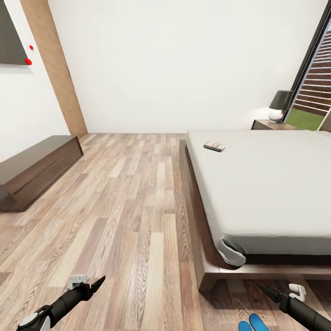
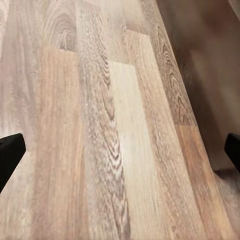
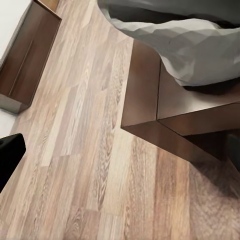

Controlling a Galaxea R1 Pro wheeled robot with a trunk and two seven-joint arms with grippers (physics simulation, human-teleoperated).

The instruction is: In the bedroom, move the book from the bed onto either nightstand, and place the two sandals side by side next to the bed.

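I saw the book (image 1: 214, 146) lying on the bed (image 1: 266, 184) near its far edge, the nightstand (image 1: 271, 124) beyond; both sandals (image 1: 253, 323) lay by the bed's foot; left pincer (image 1: 99, 282) and right pincer (image 1: 263, 288) spread apart, empty.

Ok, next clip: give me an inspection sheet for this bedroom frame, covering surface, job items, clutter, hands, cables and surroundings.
Surface: wood-plank floor, bare where visible.
Job's things: book lies flat on the bed, near its far left edge; nightstand with lamp stands beyond the bed; two blue sandals on the floor at the bed's near corner, mostly cut off by the frame edge.
Clutter: nothing seen.
Hands: left hand and right hand both low over the floor, holding nothing; wrist views show fingers apart.
Cables: nothing seen.
Surroundings: long low cabinet along the left wall; white walls; window at right.
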